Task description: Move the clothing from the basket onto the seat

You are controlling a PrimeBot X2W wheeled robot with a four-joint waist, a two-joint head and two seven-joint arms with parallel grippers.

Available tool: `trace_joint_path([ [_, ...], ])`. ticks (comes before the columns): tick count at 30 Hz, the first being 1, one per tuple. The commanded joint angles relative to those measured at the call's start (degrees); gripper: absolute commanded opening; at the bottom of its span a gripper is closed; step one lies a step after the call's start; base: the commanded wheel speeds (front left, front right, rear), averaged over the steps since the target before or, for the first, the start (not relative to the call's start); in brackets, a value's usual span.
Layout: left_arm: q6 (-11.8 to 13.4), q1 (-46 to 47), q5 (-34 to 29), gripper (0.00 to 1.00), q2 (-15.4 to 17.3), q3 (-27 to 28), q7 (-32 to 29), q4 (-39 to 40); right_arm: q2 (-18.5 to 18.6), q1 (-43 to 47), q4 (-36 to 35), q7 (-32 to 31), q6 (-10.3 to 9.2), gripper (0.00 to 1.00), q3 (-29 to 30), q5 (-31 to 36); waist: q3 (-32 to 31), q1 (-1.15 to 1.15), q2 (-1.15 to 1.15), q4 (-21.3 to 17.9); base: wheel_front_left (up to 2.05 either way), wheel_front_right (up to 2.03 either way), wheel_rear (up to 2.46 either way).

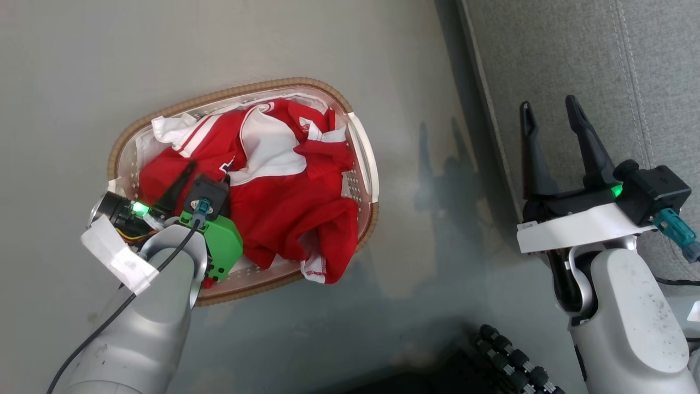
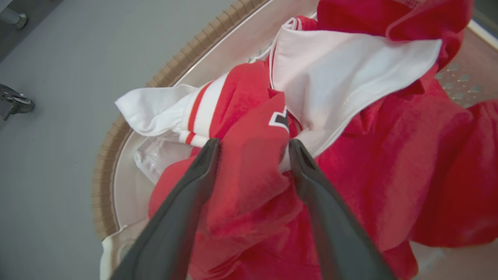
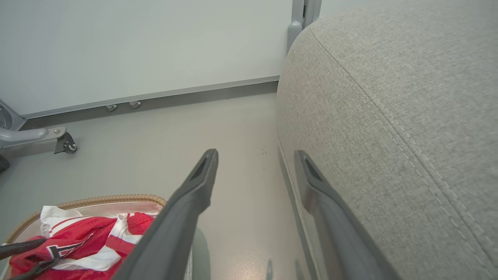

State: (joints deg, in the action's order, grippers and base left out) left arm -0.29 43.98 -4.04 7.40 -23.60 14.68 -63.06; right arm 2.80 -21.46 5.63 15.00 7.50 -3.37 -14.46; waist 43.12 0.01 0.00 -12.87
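— Straddling a fold of the red jerseys [image 2: 249, 186] in the laundry basket [image 1: 306, 82], centre left, the left gripper [image 2: 253, 146] gapes, gripping nothing.
— A shallow pinch could slip. The right gripper [image 1: 549, 117] hangs open, empty, beside the sofa [image 1: 574, 54].

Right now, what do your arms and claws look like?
Both arms are smooth, rounded pale grey shells. The left gripper and right gripper each have two long, dark, tapering fingers. The left wrist carries a green housing, a black cable and white tape; the right, a teal connector.
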Motion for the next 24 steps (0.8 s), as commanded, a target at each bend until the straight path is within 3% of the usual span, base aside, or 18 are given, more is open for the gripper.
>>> trace_joint_path([
  [1,0.24,0.86,0.49,0.45,0.12,0.31,0.22,-0.25,0.17,-0.24,0.16,0.28,-0.02,1.00,-0.07,-0.27,-0.32,-0.01,0.00,0.16,0.00,0.00,0.00],
  [7,0.41,0.35,1.91,0.27,-0.31,0.43,0.48,-0.96,0.18,0.38,0.51,0.28,-0.02,1.00,-0.37,0.10,-2.01,-0.01,0.00,0.86,0.00,0.00,0.00],
  [10,0.58,-0.53,2.38,0.02,-0.23,0.41,0.50,-1.34,0.18,0.88,0.70,0.28,-0.02,1.00,-0.63,0.33,-3.17,-0.01,0.00,1.10,0.00,0.00,0.00],
  [24,-0.52,-7.66,5.03,0.00,-0.05,-0.13,0.56,7.10,0.19,4.81,2.59,0.28,-0.02,1.00,0.93,2.52,-14.37,-0.01,0.00,4.18,0.00,0.00,0.00],
])
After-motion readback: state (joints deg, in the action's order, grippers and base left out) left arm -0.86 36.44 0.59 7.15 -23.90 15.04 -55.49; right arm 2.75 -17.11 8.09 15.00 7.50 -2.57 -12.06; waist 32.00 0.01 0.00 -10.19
